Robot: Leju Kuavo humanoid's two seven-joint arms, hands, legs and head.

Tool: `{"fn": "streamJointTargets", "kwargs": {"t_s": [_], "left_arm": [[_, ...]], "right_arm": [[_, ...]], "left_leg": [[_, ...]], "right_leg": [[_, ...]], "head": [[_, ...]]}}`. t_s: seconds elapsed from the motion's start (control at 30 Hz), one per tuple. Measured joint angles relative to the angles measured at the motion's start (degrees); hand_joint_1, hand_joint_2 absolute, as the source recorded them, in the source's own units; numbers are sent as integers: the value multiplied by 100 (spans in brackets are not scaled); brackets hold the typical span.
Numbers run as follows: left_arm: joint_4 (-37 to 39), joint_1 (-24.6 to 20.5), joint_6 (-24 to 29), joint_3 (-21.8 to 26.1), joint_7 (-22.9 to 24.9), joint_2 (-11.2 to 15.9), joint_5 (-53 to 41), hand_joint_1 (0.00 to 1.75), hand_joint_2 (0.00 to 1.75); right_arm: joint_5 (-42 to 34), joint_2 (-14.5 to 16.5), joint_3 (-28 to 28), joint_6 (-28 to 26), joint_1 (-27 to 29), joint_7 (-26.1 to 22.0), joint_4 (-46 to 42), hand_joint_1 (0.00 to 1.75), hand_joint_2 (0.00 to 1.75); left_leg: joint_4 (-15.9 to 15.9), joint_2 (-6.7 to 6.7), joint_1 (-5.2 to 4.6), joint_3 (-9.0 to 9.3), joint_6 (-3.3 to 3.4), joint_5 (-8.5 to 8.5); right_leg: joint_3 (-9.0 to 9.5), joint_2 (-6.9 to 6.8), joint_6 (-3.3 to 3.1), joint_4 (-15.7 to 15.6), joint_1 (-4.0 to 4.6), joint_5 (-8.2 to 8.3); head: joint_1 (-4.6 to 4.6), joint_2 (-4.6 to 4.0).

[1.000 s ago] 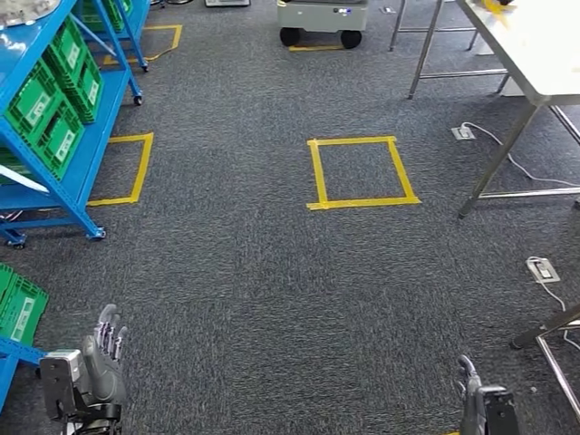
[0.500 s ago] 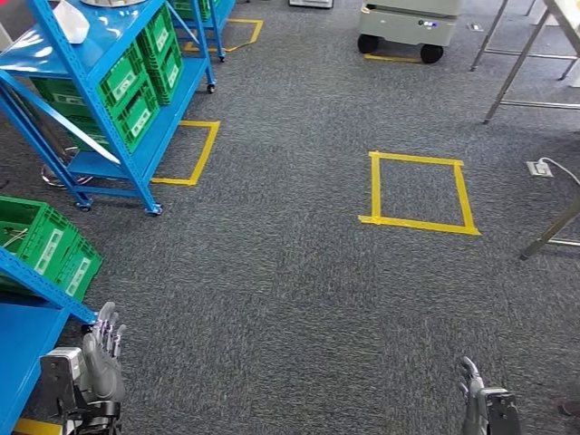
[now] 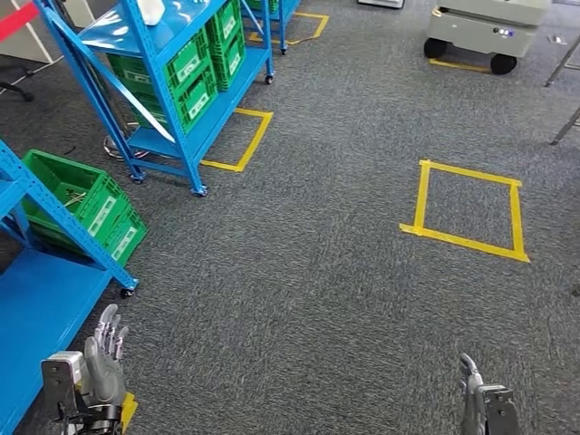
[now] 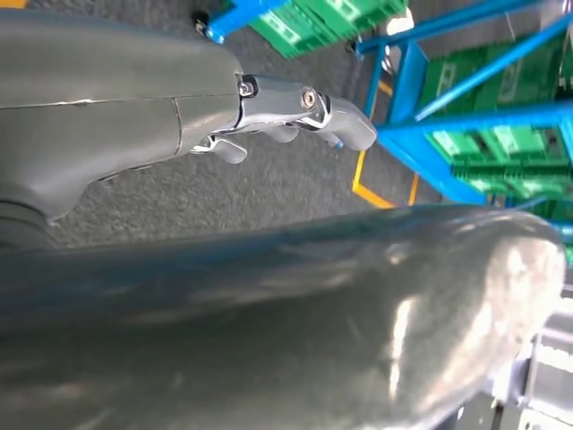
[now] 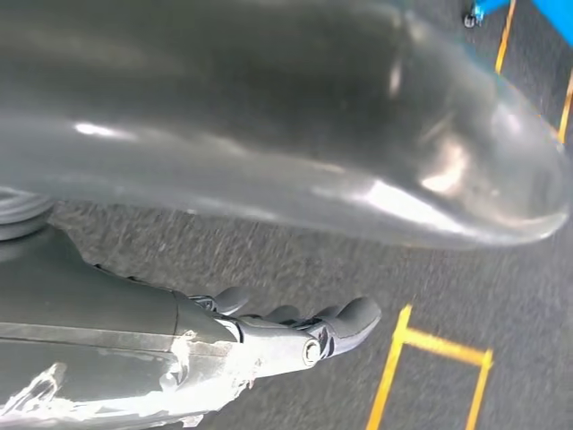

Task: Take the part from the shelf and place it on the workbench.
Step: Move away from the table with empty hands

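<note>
Both hands hang low over grey carpet, holding nothing. The left hand (image 3: 102,362) has its fingers spread apart; the right hand (image 3: 478,399) shows fingers lying straight and loosely apart. Just beside the left hand stands a blue shelf (image 3: 41,299) with a green crate (image 3: 82,204). Farther off, a second blue shelf (image 3: 171,82) carries green bins (image 3: 205,63) and a white part (image 3: 150,11) on top. A yellow tape square (image 3: 468,208) and a grey wheeled cart (image 3: 486,32) lie ahead. Since the earlier frames the whole scene has slid rightward: the camera turned toward the shelves.
</note>
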Motion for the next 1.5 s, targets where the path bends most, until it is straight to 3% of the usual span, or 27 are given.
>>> {"fn": "streamJointTargets", "kwargs": {"t_s": [0.03, 0.1, 0.17, 0.23, 0.3, 0.33, 0.4, 0.47, 0.53, 0.6, 0.63, 0.67, 0.7, 0.77, 0.8, 0.87, 0.93, 1.0, 1.07, 1.13, 1.2, 1.27, 1.33, 1.37, 1.4, 1.43, 1.5], "left_arm": [[0, -2, -2, 0, -3, 0, 1, 0, 0], [0, 16, -4, 0, -9, 1, 2, 0, 0], [0, 20, -5, 5, -11, 3, 2, 0, 0], [0, 4, -9, 9, -13, 6, 1, 0, 0], [1, 1, -11, 8, -13, 7, 1, 0, 0], [1, 4, -12, 8, -13, 7, 1, 0, 0], [1, 5, -11, 9, -13, 8, 1, 0, 0], [0, 6, -7, 10, -13, 9, 1, 0, 0], [0, 3, -4, 12, -17, 10, -1, 0, 0], [0, 21, -3, 15, -25, 11, -2, 0, 0], [1, 45, -2, 14, -27, 8, -2, 0, 0], [1, 65, -2, 12, -29, 6, -2, 0, 0], [2, 70, -1, 10, -29, 3, -2, 0, 0], [2, 52, -1, 5, -31, 0, -2, 0, 0], [2, 42, -1, 5, -31, -1, -2, 0, 0], [2, 41, -2, 4, -32, -1, -3, 0, 0], [2, 42, -3, 4, -34, -1, -4, 0, 0], [2, 21, -4, 4, -42, -2, -6, 0, 0], [2, 8, -8, 5, -55, -3, -4, 0, 0], [2, 36, -14, 6, -71, -4, -1, 0, 0], [2, 46, -18, 14, -83, -2, 2, 0, 0], [2, 29, -25, 21, -92, -4, 2, 0, 0], [4, 32, -34, 22, -95, -8, 1, 0, 0], [5, 36, -37, 23, -96, -8, 1, 0, 0], [6, 37, -39, 23, -96, -7, 1, 0, 0], [7, 36, -40, 24, -97, -7, 1, 0, 0], [7, 26, -46, 25, -99, -10, -2, 0, 0]], "right_arm": [[6, 7, -8, 5, 0, 3, -3, 0, 0], [15, 25, -13, 13, -5, 9, -16, 0, 0], [23, 33, -14, 15, -1, 15, -32, 0, 0], [28, 35, -20, 17, 16, 18, -40, 0, 0], [29, 37, -23, 17, 33, 21, -41, 0, 0], [31, 39, -23, 17, 36, 24, -43, 0, 0], [35, 42, -21, 19, 38, 36, -59, 0, 0], [42, 45, -16, 23, 34, 58, -103, 0, 0], [49, 50, -13, 27, 45, 86, -156, 0, 0], [54, 57, -11, 30, 68, 107, -205, 0, 0], [54, 62, -11, 32, 68, 117, -225, 0, 0], [54, 68, -13, 33, 72, 121, -248, 0, 0], [55, 73, -14, 35, 83, 122, -268, 0, 0], [55, 74, -17, 34, 117, 125, -298, 0, 0], [55, 74, -19, 34, 131, 128, -306, 0, 0], [55, 75, -21, 33, 140, 134, -319, 0, 0], [55, 76, -20, 33, 142, 140, -331, 0, 0], [55, 76, -19, 31, 152, 142, -355, 0, 0], [55, 76, -16, 28, 152, 146, -385, 0, 0], [55, 76, -11, 27, 137, 155, -411, 0, 0], [55, 76, -7, 23, 140, 161, -433, 0, 0], [55, 76, -8, 13, 167, 168, -439, 0, 0], [55, 76, -5, 5, 196, 178, -439, 0, 0], [55, 76, -1, 4, 200, 181, -439, 0, 0], [55, 76, 2, 3, 199, 182, -439, 0, 0], [55, 76, 4, 1, 198, 182, -439, 0, 0], [55, 76, 5, -10, 193, 181, -440, 0, 0]], "left_leg": [[-68, 17, -11, 22, 31, 13], [-70, -143, -18, -29, 122, 57], [-87, -274, -7, -87, 222, 124], [-93, -410, -1, -173, 289, 199], [-90, -564, -12, -275, 303, 282], [-88, -650, -18, -327, 296, 329], [-86, -825, -22, -427, 268, 429], [-85, -982, -23, -511, 215, 534], [-94, -1112, -18, -560, 147, 645], [-131, -1248, 7, -602, 70, 761], [-120, -1217, 8, -642, 41, 727], [-22, -1108, 2, -700, 15, 567], [200, -941, -5, -782, -2, 294], [930, -620, -13, -960, -38, -334], [1303, -558, -4, -1022, -54, -472], [1599, -512, 15, -925, -83, -346], [1025, -357, 28, -403, -105, -88], [175, -90, 16, 194, -83, -72], [-190, -29, 1, 387, 4, -166], [-219, -165, 8, 346, 106, -177], [-221, -296, 24, 308, 192, -125], [-218, -433, 23, 252, 251, -74], [-214, -593, 7, 207, 271, -33], [-213, -676, -3, 197, 271, -19], [-211, -759, -9, 194, 267, -7], [-210, -841, -11, 193, 260, 3], [-192, -983, -18, 165, 224, 21]], "right_leg": [[2, -59, 26, 13, 14, -4], [-2, -151, 76, 28, -4, -16], [-91, 73, 129, 250, -35, -248], [-331, 451, 157, 917, -49, -725], [-544, 593, 150, 1587, -46, -1058], [-521, 610, 136, 1656, -45, -1062], [-140, 674, 98, 1122, -49, -803], [376, 926, 61, 287, -61, -566], [545, 1096, 37, -71, -53, -490], [473, 985, -18, -82, -35, -414], [429, 910, -63, -90, -35, -362], [372, 823, -110, -106, -40, -298], [299, 734, -144, -121, -49, -232], [183, 562, -172, -126, -30, -135], [131, 470, -168, -124, -26, -92], [34, 285, -145, -116, -29, -14], [-21, 113, -103, -107, -34, 36], [-40, -35, -54, -76, -12, 53], [-50, -174, -9, -36, 17, 65], [-63, -223, 46, 7, 8, 43], [-203, 92, 109, 326, -28, -186], [-536, 487, 142, 1095, -45, -586], [-786, 597, 130, 1667, -37, -763], [-761, 612, 111, 1633, -31, -683], [-625, 641, 84, 1371, -25, -508], [-409, 731, 51, 951, -22, -291], [-39, 997, 6, 205, -33, -47]], "head": [[8, 0], [29, 0], [37, 0], [56, 0], [63, 0], [63, 0], [63, 0], [59, 0], [53, 0], [58, -1], [58, -1], [48, -1], [34, -1], [5, -2], [1, -1], [1, -1], [1, -1], [-6, -1], [3, -1], [26, 0], [44, 0], [57, 0], [59, -1], [58, -1], [57, -1], [58, 0], [54, -1]]}}
